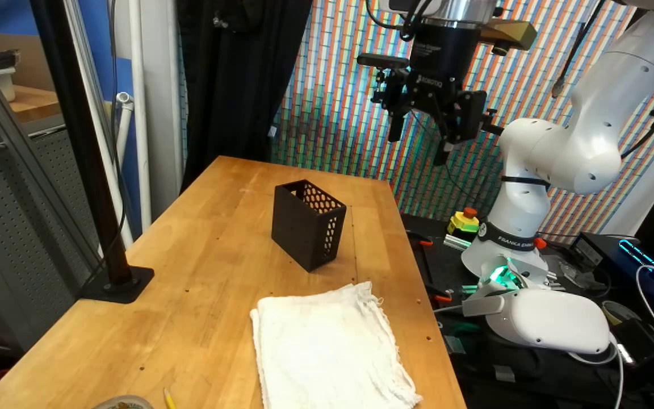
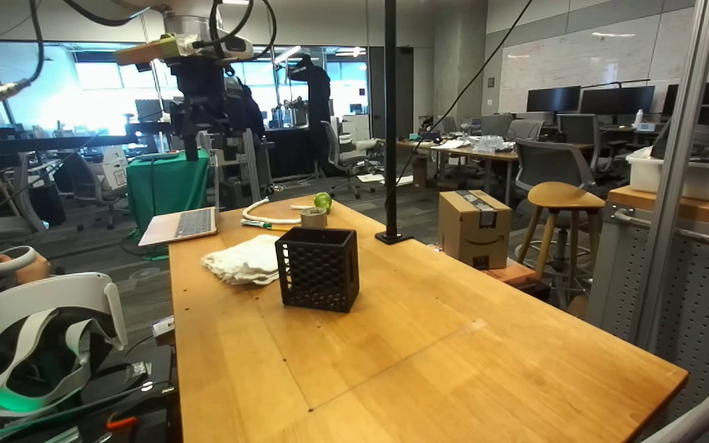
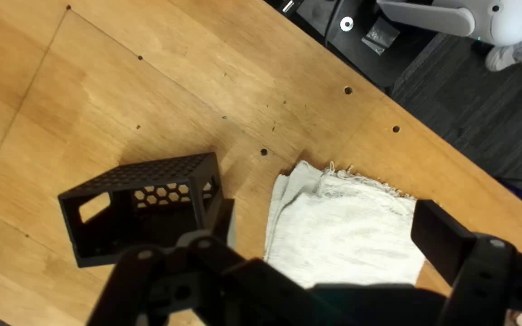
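My gripper (image 1: 418,143) hangs high above the wooden table (image 1: 213,272), its two fingers wide apart and nothing between them. In the wrist view the gripper (image 3: 326,222) spans a folded white cloth (image 3: 347,240) lying well below it; it touches nothing. A black box-shaped holder (image 3: 166,170) with hexagonal holes stands left of the cloth there, partly covered by a finger. Both exterior views show the holder (image 1: 298,233) (image 2: 314,274) upright with its open side up, and the cloth (image 1: 327,346) (image 2: 247,261) flat near it. The inside of the holder is dark.
A black pole (image 2: 391,154) rises from a base plate at the table's edge. At the table's end are a laptop (image 2: 194,223), a tape roll (image 2: 313,217), a green marker (image 2: 256,224) and a bright green object (image 2: 322,201). A white headset (image 1: 554,321) lies beside the table.
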Available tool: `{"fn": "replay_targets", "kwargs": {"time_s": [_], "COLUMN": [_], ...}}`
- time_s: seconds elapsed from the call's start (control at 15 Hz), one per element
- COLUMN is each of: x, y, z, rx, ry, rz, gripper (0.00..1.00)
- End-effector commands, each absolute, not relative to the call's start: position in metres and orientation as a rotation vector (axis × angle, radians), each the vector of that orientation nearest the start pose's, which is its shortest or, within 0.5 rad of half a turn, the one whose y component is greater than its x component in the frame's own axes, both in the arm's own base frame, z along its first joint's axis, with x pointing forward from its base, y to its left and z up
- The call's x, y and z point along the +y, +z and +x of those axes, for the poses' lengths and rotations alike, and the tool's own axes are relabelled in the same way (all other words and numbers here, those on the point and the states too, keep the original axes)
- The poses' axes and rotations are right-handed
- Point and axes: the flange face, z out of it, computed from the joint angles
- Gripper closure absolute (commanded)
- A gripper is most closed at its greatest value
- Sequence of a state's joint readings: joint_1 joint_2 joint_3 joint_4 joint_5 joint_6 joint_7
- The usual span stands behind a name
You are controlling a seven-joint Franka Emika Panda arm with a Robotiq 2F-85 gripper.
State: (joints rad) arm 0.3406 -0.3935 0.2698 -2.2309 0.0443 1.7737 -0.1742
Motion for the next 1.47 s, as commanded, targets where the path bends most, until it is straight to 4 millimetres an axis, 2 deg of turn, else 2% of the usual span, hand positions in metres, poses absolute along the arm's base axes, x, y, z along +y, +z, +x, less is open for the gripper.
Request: {"fn": "replay_targets", "kwargs": {"time_s": [0.0,0.33,0.53,0.6,0.73,1.13,1.27,1.4], "x": [0.284,0.301,0.290,0.294,0.291,0.291,0.302,0.318], "y": [0.510,0.495,0.492,0.484,0.483,0.483,0.481,0.480], "z": [0.346,0.354,0.356,0.353,0.356,0.356,0.352,0.347], "rx": [-1.472,-1.847,-2.067,-1.933,-2.009,-2.037,-2.073,-2.155], "ry": [0.103,0.177,0.224,0.218,0.228,0.230,0.212,0.167], "rz": [-2.863,-2.667,-2.564,-2.628,-2.594,-2.572,-2.581,-2.460], "gripper": [0.00,0.00,0.00,0.00,0.00,0.00,0.00,0.00]}}
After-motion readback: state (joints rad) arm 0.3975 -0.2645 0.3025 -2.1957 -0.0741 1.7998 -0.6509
